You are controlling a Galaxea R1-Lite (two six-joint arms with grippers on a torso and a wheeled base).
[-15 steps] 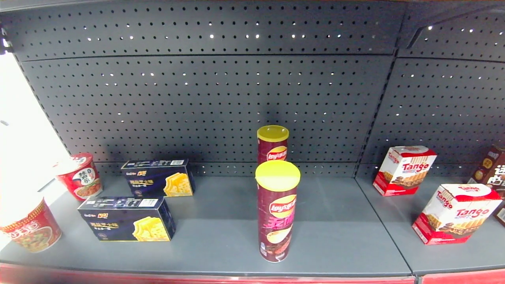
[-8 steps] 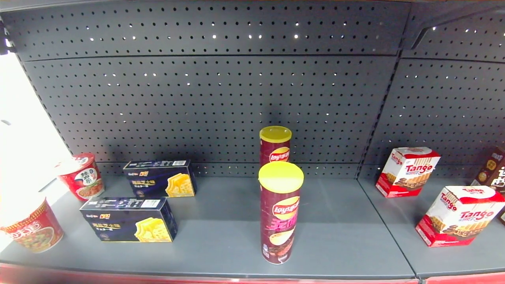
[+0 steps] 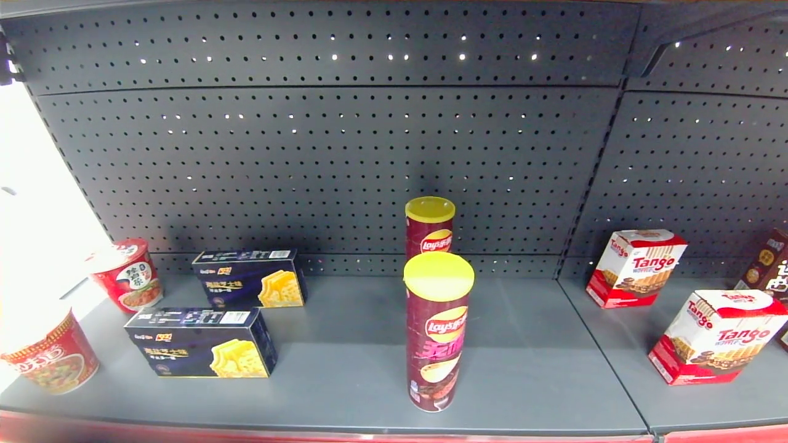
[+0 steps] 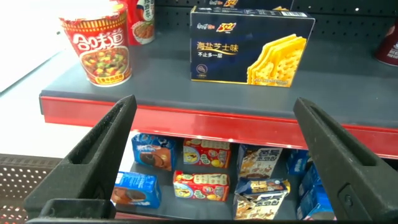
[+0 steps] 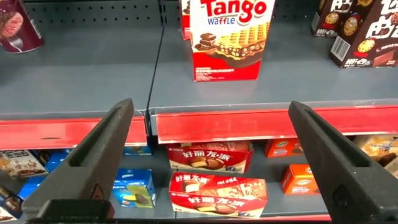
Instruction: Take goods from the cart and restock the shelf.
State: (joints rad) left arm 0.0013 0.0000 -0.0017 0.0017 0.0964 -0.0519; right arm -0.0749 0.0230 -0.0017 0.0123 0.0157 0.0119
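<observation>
Head view: the front chip can [image 3: 437,332] stands upright on the shelf [image 3: 345,381], the rear chip can [image 3: 429,227] just behind it. My left gripper [image 4: 214,102] and my right gripper [image 5: 211,106] hang wide open, holding nothing, facing the shelf's red front edge.

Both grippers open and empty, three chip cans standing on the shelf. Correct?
Not three. The head view shows two: front can and rear can, standing on the shelf. Left gripper and right gripper are open and empty.
</observation>
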